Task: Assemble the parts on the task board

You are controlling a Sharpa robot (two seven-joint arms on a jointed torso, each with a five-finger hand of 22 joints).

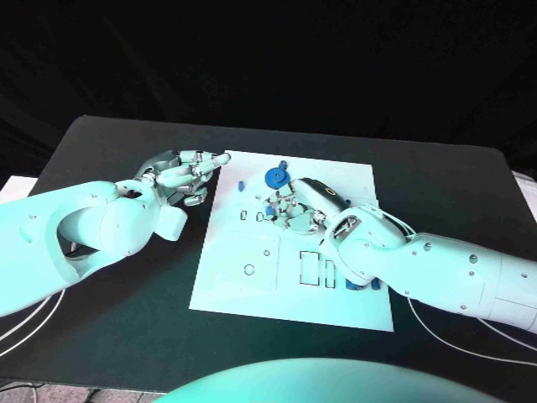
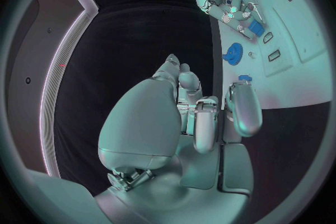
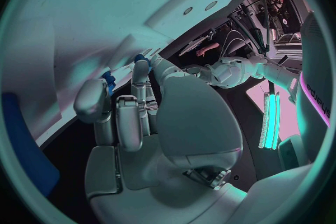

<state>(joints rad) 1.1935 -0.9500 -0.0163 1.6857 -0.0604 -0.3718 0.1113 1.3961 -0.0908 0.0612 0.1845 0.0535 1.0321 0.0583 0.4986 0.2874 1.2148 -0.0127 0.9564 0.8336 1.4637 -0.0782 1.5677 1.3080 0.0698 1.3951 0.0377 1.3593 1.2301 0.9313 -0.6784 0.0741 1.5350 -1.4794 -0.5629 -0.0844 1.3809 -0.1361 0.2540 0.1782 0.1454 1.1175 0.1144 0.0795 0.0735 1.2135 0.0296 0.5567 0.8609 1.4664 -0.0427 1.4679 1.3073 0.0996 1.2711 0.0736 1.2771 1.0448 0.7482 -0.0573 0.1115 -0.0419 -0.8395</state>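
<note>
Right hand (image 1: 295, 204) pinches a small blue part (image 3: 107, 77) over the white task board (image 1: 341, 290).

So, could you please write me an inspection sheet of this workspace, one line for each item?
Surface: black table, matte, bare around the board.
Job's things: white rectangular task board in the middle; round blue gear-like part near its far edge; small blue parts by the slots at its near right.
Clutter: nothing seen.
Hands: silver left hand at the board's far left corner, fingers curled, whether it holds anything cannot be told; silver right hand over the board's middle, a small blue piece at its fingertips.
Cables: white cables hang under both arms.
Surroundings: dark backdrop behind the table.
</note>
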